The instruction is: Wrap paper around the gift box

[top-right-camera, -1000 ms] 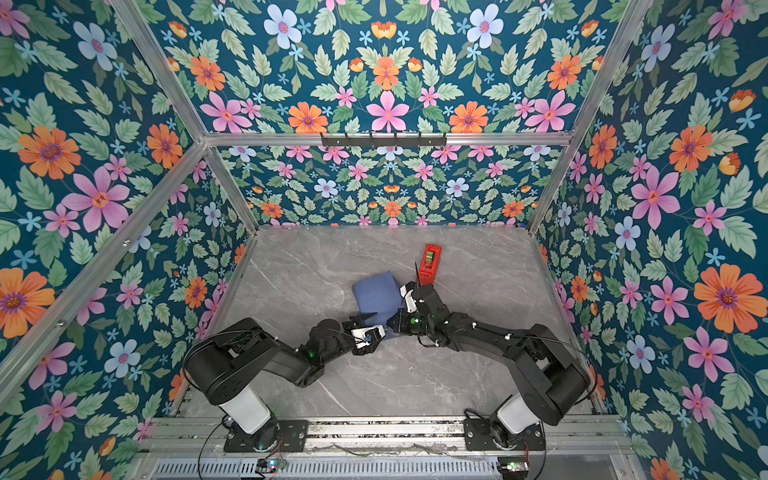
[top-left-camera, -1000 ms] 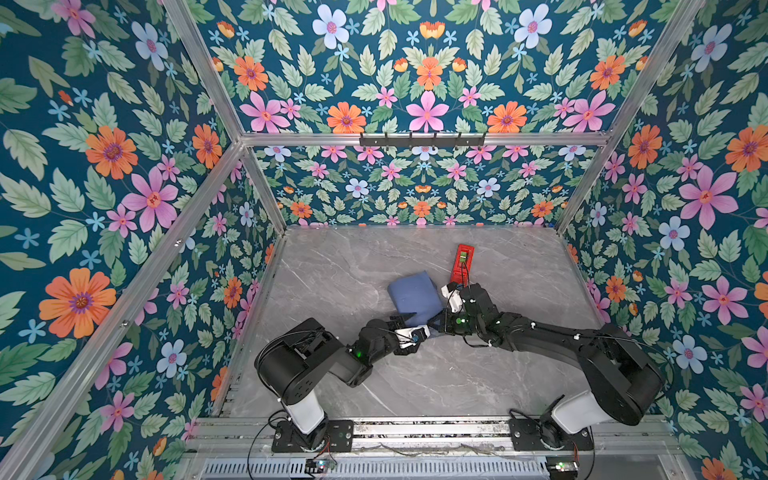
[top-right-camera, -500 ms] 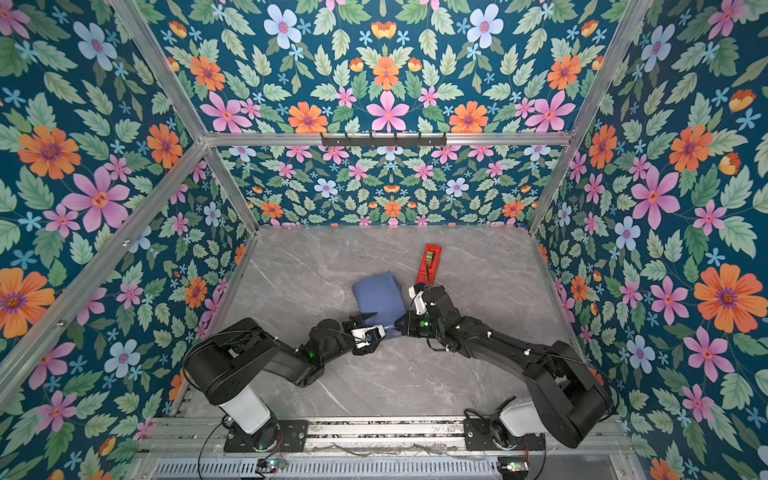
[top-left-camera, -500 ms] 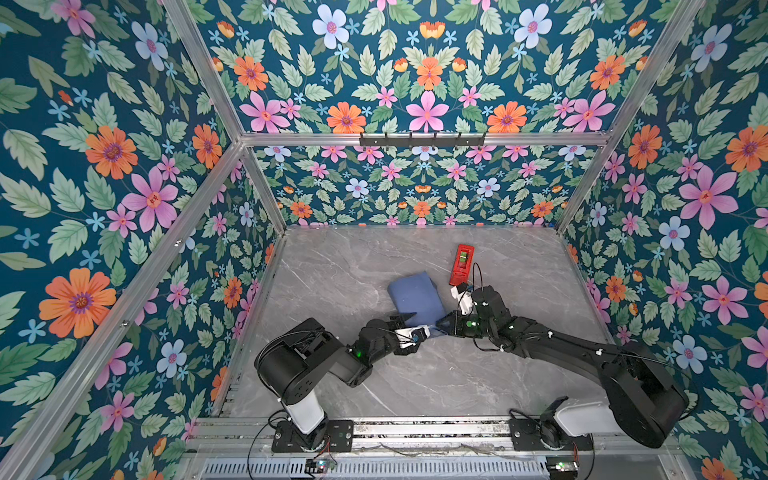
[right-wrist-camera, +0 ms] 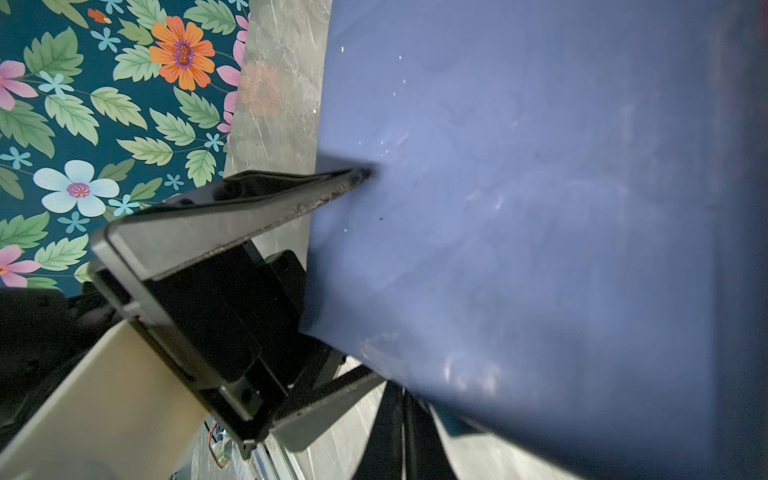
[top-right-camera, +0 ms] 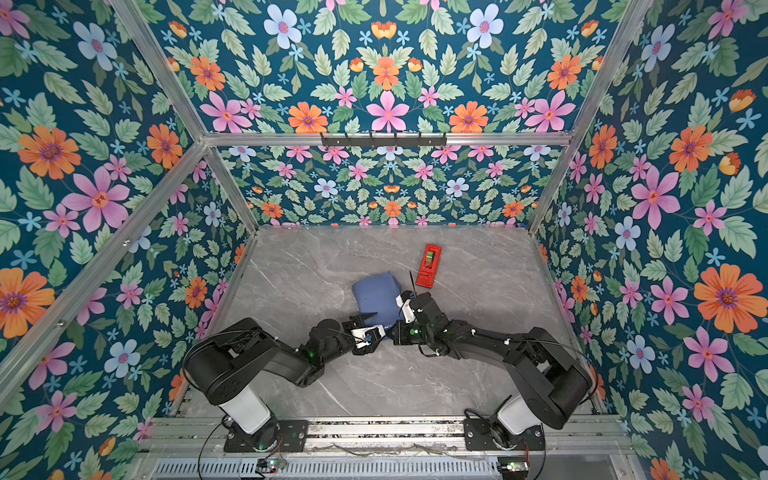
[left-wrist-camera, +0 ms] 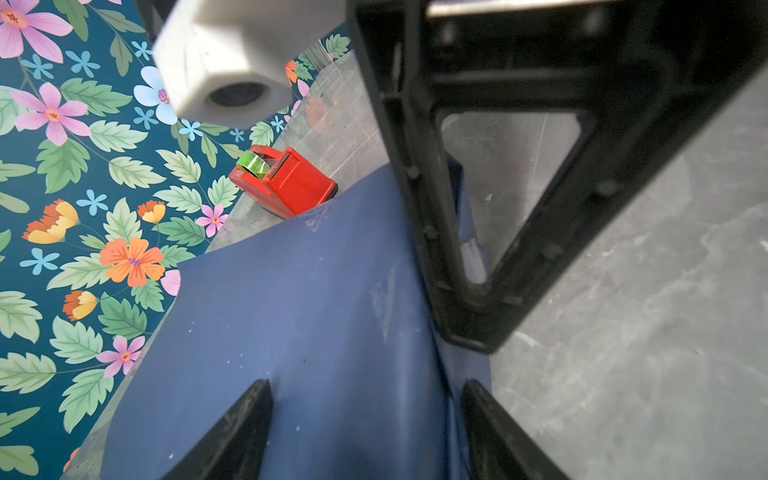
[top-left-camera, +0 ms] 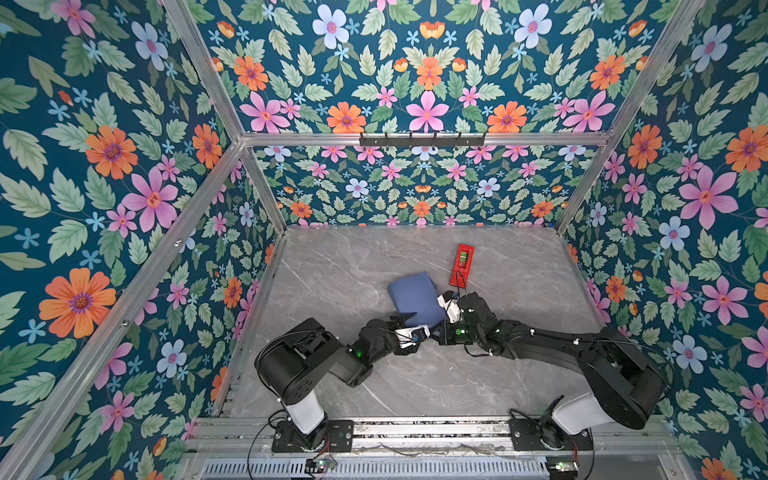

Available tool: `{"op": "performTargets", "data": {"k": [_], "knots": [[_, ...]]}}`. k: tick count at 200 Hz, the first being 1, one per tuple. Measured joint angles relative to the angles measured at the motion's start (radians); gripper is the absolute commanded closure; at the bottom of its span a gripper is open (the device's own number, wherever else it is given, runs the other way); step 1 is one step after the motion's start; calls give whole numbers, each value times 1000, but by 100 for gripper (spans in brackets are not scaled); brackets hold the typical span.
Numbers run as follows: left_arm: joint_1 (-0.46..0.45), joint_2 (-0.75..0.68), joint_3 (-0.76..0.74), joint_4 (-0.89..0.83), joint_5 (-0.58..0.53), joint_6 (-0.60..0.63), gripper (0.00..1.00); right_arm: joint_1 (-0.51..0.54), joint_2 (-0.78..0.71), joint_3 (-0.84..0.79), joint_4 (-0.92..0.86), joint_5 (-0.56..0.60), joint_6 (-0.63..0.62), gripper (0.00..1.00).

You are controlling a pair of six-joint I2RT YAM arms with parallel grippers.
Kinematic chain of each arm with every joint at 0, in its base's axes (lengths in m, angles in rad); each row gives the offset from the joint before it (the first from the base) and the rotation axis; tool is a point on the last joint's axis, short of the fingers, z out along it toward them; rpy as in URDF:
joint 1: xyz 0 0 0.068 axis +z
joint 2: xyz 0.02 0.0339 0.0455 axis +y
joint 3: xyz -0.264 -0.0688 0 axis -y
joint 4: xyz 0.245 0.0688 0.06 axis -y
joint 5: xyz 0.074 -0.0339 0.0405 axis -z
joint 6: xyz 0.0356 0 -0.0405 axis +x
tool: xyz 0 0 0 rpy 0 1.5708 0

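1. While the right arm has swung outward and come back within the last second, the right claw [right-wrist-camera: 400, 419] has stayed fully closed. It now sits against the parcel's edge, on the robot's side of the tape dispenser [top-left-camera: 462, 266]. Whether it nips any paper cannot be told.
2. The left claw [left-wrist-camera: 365, 386] shows no change. Its jaws stand wide apart, astride the parcel corner farthest from the dispenser. One finger [right-wrist-camera: 324, 187] touches the paper's face. Whether the jaws actually clamp the parcel cannot be told.
3. The paper [top-left-camera: 415, 297] is folded round the gift box with its darker face outward, so the box itself is wholly hidden. The parcel rests on the desk [top-left-camera: 353, 266] just beside the dispenser, on the robot's side of it, and has not shifted.
4. The dispenser lies in the same spot, and neither claw is on it.
5. Judgement: the right arm's excursion is the only change, and it altered nothing in the wrap. The main fold appears done and work is now at the end nearer the dispenser. Loose flaps may spring open if the left claw withdraws before they are taped.
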Motion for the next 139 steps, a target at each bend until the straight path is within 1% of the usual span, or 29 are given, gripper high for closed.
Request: {"op": "performTargets", "data": {"k": [62,139], "knots": [[0,0,0,0,1,0,27,-19,-5,-26,-2,44,-7,95],[0,0,2,-2,3,-3,27,-47,-9,-47,-1,50,-15,96]]}}
